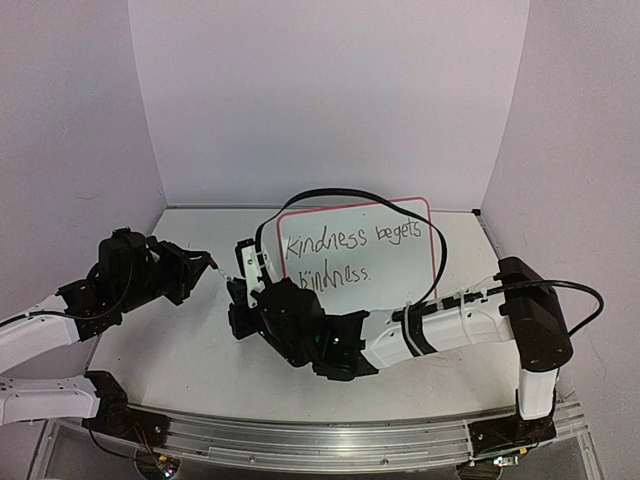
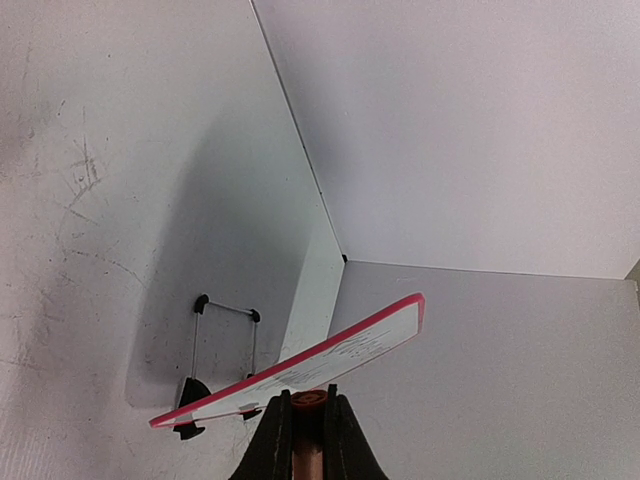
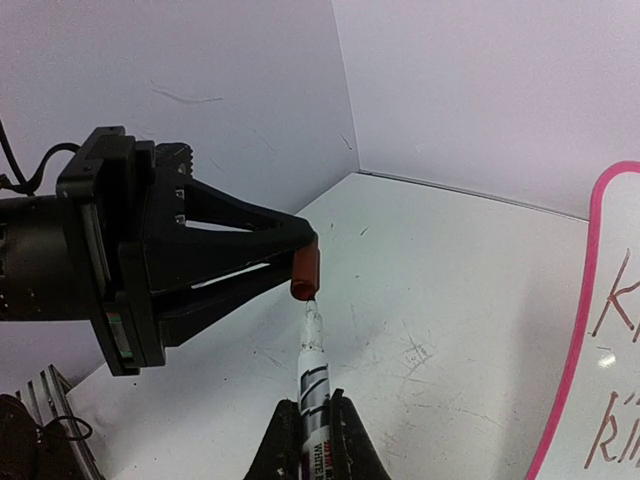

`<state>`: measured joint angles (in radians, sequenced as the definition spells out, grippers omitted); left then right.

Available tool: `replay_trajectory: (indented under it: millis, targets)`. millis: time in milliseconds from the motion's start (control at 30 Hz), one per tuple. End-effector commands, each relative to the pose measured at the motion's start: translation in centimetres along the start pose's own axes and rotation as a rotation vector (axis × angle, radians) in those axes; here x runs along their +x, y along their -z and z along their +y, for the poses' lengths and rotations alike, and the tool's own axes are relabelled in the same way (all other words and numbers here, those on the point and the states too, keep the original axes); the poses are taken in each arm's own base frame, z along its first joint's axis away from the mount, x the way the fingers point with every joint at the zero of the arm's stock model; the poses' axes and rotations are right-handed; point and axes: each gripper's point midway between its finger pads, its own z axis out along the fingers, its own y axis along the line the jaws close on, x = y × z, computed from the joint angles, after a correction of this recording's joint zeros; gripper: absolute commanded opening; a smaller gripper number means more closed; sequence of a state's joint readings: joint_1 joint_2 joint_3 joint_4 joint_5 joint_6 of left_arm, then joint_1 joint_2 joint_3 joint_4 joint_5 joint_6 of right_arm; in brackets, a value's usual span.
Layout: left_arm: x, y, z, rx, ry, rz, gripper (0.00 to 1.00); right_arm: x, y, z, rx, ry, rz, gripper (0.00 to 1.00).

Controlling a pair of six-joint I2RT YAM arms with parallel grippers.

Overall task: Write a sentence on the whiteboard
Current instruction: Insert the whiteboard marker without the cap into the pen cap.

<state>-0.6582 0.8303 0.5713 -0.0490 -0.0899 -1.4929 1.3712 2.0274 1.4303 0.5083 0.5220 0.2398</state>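
On the scuffed white table [image 1: 180,350] the whiteboard [image 1: 405,265] stands propped just right of the middle of the top view. The sentence [image 1: 335,245] runs across it in two lines and ends in a full stop, so I judge the writing done and the step in hand to be capping the pen. Both arms meet just left of the board at mid-frame. The right gripper [image 3: 315,440], at the bottom centre of its wrist view, is clamped on the barrel of the marker [image 3: 314,385], tip pointing up the frame. The left gripper [image 2: 308,445] is pinched tight on the red-brown cap [image 3: 305,270], which sits at the centre of the right wrist view with its open end facing the tip. The tip is right at that opening; whether it has entered I cannot tell. The next move calls for a straight push along the marker's axis, with cap and barrel kept in line, until the cap seats.
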Motion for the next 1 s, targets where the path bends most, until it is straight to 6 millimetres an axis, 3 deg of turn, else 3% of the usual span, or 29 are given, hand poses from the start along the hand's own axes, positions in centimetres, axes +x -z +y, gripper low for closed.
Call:
replay_trajectory:
  millis: [0, 367, 533, 800, 967]
  targets:
    - [0.0, 0.4, -1.8, 0.064, 0.006, 0.002, 0.00, -2.2, -0.3, 0.8, -0.015, -0.039, -0.054, 0.00]
    - [0.3, 0.3, -1.4, 0.058, 0.009, 0.021, 0.00, -2.4, -1.3, 0.8, -0.006, -0.035, -0.065, 0.00]
    - [0.5, 0.5, -2.4, 0.096, 0.008, 0.031, 0.00, -2.3, -2.1, 0.4, 0.014, -0.033, -0.068, 0.00]
    - [0.7, 0.9, -2.2, 0.107, 0.012, 0.048, 0.00, -3.4, -4.5, -1.0, 0.093, -0.014, -0.104, 0.00]
    - [1.0, 1.1, -2.0, 0.109, 0.002, 0.064, 0.00, -3.6, -6.2, -1.1, 0.034, -0.003, -0.104, 0.00]
